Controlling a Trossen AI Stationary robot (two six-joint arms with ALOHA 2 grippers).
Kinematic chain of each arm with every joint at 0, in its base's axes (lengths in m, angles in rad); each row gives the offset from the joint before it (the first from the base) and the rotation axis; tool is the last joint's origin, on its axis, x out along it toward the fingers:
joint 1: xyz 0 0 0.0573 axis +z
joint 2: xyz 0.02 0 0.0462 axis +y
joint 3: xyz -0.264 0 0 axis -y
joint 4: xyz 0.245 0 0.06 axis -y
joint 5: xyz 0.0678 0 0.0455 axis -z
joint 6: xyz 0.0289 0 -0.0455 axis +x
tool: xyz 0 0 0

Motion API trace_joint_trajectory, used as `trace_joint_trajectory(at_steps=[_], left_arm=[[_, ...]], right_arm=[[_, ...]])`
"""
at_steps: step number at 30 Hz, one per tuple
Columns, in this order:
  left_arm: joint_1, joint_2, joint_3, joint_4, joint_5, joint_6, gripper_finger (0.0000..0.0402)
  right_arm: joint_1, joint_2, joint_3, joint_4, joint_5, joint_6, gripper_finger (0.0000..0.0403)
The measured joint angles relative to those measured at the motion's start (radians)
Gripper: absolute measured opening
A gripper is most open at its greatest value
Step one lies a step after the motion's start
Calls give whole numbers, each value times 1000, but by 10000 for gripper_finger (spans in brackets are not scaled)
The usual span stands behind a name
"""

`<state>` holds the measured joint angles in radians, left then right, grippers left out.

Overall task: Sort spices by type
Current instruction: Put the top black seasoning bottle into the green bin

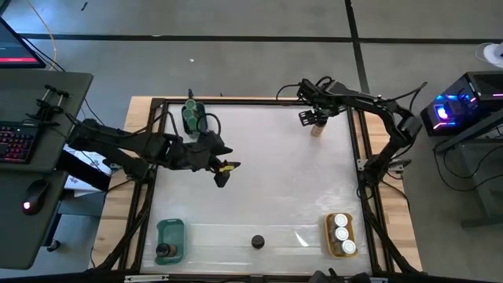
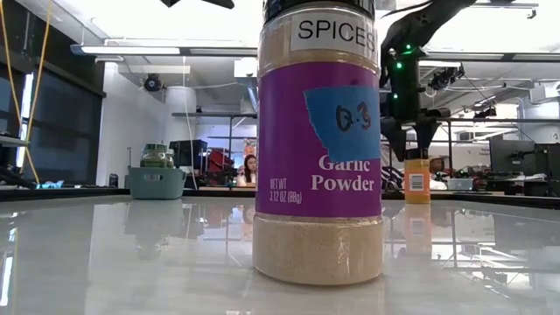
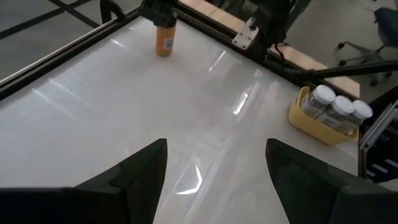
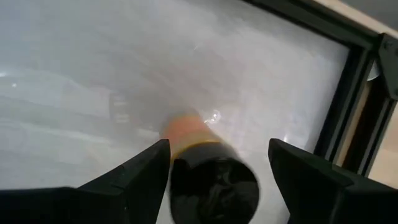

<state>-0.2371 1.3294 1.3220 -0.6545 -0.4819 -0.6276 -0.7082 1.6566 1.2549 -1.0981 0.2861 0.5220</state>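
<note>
Left to right: green-lidded jars (image 1: pixel 191 118) grouped at the far left, teal tray (image 1: pixel 170 240) holding one dark-lidded jar. Left gripper (image 1: pixel 222 173) hovers empty, fingers spread. Garlic powder jar (image 1: pixel 258 241) waits unsorted. Right gripper (image 1: pixel 317 119) open around the orange jar (image 1: pixel 317 130). Yellow tray (image 1: pixel 341 235) holds three white-lidded jars.

An orange-bodied, black-lidded spice jar (image 1: pixel 317 130) is standing upright near the table's far right corner. A garlic powder jar (image 2: pixel 319 140) is standing mid-front, three white-lidded jars (image 1: pixel 341 233) are sitting in the yellow tray, and green-lidded jars (image 1: pixel 191 115) are standing at far left.
</note>
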Motion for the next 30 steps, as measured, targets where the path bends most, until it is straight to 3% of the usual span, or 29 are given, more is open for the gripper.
trace_joint_trajectory(at_steps=[8, 23, 30], left_arm=[[0, 20, 0, -8, 0, 5, 259], [2, 20, 0, -6, -1, 46, 259], [-15, 4, 0, -70, 45, 69, 259]], right_arm=[[1, 0, -60, -7, -86, 15, 268], [5, 0, -106, 92, -66, -5, 267], [61, 0, -106, 188, -122, -4, 216]])
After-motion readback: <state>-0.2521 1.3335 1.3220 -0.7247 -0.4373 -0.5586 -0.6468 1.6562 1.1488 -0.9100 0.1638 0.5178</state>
